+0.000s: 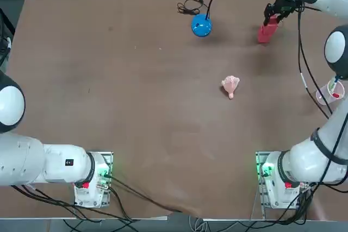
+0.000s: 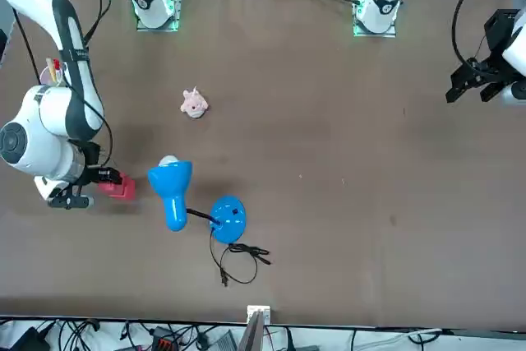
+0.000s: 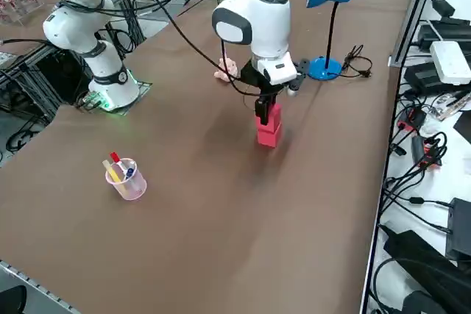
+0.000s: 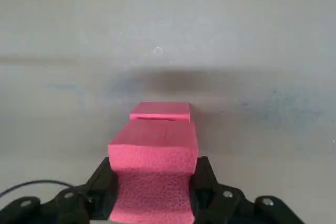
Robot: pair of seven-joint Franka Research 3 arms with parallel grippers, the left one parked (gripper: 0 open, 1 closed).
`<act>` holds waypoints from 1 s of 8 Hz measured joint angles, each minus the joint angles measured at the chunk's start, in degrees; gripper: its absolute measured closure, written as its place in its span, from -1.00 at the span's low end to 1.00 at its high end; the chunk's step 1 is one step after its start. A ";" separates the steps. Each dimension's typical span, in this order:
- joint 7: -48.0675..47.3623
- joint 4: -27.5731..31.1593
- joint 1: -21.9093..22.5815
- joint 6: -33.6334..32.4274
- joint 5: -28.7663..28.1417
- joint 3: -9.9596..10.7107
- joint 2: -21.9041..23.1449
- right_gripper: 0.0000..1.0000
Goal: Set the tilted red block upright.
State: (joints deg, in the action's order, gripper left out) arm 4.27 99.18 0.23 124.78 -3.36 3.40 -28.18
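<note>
Right arm (image 3: 252, 16) white, dark grey joint bands and caps; black cables along it; end effector (image 4: 153, 190) black, pale screws.

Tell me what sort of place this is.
Probably a robotics lab: the right gripper is shut on a red block, white arms are mounted to the table, and loose cables lie beside it.

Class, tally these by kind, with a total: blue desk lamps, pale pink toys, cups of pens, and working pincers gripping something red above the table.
Blue desk lamp: 1
Pale pink toy: 1
Cup of pens: 1
Right pincer, closed on red block above the table: 1
Total: 4
</note>
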 joint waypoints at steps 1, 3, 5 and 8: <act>0.04 0.00 0.00 0.20 -0.03 0.00 0.00 -0.40; 0.05 0.00 0.00 0.38 -0.18 -0.02 -0.15 -0.40; 0.06 0.00 0.00 0.74 -0.58 -0.02 -0.43 -0.40; 0.09 0.00 0.00 0.87 -0.68 -0.02 -0.85 -0.40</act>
State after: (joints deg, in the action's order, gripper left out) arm 4.36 99.18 0.23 125.65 -4.03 3.38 -29.03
